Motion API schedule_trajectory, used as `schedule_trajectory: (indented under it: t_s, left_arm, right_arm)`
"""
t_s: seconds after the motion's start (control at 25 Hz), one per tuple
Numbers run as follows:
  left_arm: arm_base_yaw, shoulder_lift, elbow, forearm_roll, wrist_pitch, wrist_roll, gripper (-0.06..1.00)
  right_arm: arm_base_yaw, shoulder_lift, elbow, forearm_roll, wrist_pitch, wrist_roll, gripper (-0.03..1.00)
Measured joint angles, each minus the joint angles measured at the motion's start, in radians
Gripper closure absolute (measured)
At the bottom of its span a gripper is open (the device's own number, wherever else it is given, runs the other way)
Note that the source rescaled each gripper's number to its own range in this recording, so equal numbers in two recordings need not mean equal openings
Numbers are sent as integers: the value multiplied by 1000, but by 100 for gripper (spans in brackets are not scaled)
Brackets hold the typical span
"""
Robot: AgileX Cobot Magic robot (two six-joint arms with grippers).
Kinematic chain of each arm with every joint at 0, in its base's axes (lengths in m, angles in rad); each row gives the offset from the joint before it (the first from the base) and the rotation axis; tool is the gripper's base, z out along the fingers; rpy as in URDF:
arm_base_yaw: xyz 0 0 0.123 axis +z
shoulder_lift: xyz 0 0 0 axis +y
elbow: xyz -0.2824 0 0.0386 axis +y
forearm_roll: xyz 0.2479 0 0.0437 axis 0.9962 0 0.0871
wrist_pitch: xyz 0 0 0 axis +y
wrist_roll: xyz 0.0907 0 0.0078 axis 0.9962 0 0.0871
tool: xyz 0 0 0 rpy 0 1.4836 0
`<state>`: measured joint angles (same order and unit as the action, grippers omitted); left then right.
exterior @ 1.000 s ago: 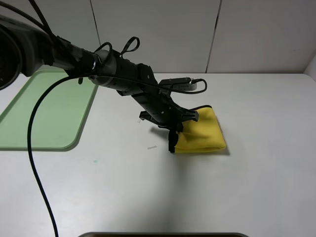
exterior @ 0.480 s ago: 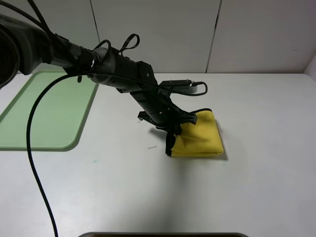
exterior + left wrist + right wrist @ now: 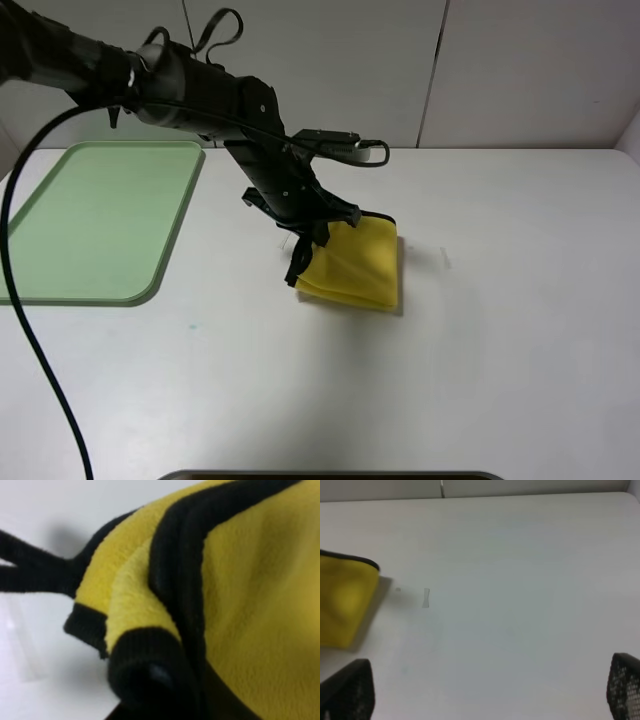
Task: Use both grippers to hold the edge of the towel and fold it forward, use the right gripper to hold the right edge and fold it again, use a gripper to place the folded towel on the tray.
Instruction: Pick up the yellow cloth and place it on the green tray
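The folded yellow towel [image 3: 362, 265] hangs over the middle of the white table. My left gripper [image 3: 316, 233] is shut on its black-trimmed left corner. The black loop [image 3: 297, 266] dangles below the jaws. The left wrist view shows the stacked yellow layers and black trim [image 3: 180, 565] close up, with the loop [image 3: 30, 572] beside them. The pale-green tray [image 3: 60, 290] lies at the far left, apart from the towel. The right wrist view shows the towel's edge [image 3: 342, 605] off to one side, and my right gripper [image 3: 485, 692] is open and empty over bare table. The right arm is out of the high view.
A small pale mark [image 3: 445, 258] lies on the table right of the towel; it also shows in the right wrist view [image 3: 425, 598]. The left arm's cable [image 3: 25, 330] loops down across the left front of the table. A wall stands behind the table.
My left gripper has carried the towel to the left and a little back, towards the tray. The arm has swung left with it. The towel stays folded.
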<state>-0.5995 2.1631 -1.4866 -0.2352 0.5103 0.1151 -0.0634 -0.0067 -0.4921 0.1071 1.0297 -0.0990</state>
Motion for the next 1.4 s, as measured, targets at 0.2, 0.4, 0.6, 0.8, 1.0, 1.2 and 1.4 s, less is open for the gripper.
schedule_trajectory:
  t_s: [0.2,0.4,0.6,0.8,1.0,1.2,1.4]
  left_arm:
    - [66,-43,0,75,69,0,88]
    - [143,-72,0,162,151,-1,88]
    - [237,-95,0,226,186,-13,88]
    - [331,-97,0,328,207,-60,88]
    - [420,-97,0,388,226,-75,88]
    - [501,-97,0,426,246,-77,88]
    - [563,-97,0,443,261,-78,88]
  right_arm:
    - [0,0,0,0,0,0,-3]
    - [0,0,0,0,0,0,-3]
    - [0,0,0,0,0,0,-3]
    - [0,0,0,0,0,0,-3]
    - [0,0,0,0,0,0,-3]
    - [0,0,0,0,0,0,-3]
    - [0,0,0,0,0,0,-3]
